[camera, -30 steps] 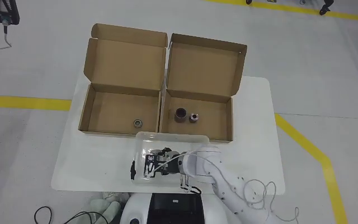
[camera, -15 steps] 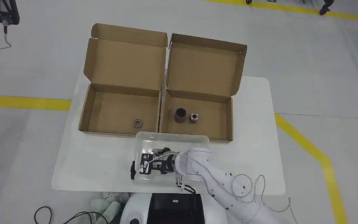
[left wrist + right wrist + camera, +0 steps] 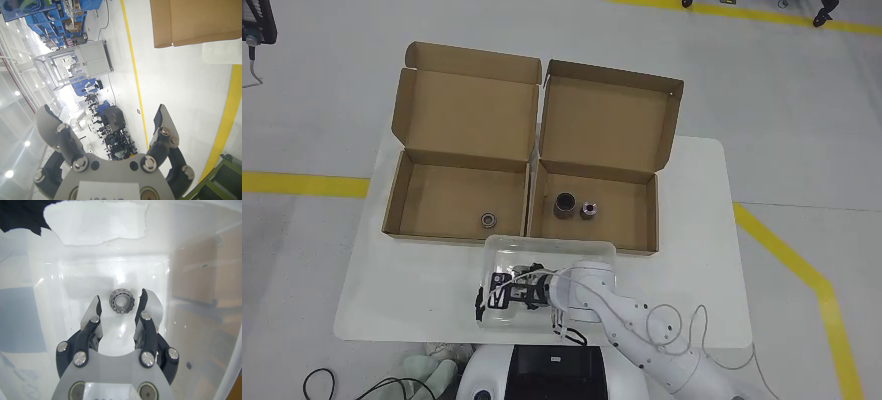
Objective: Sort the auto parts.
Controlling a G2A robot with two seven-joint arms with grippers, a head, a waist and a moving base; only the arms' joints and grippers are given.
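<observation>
Well, white table [image 3: 697, 215] w/ boxes [image 3: 442, 200], yellow-lined floor [image 3: 302, 184]

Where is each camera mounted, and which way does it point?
Top view: above the arms, looking down at the table, cardboard boxes and clear bin; the right arm ends inside the bin.
Left wrist view: on the left wrist, facing out over the floor; the open left gripper shows.
Right wrist view: on the right wrist, facing into the bin at a bearing; the open right gripper shows.
Shared: top and right wrist views both show the bin.
</observation>
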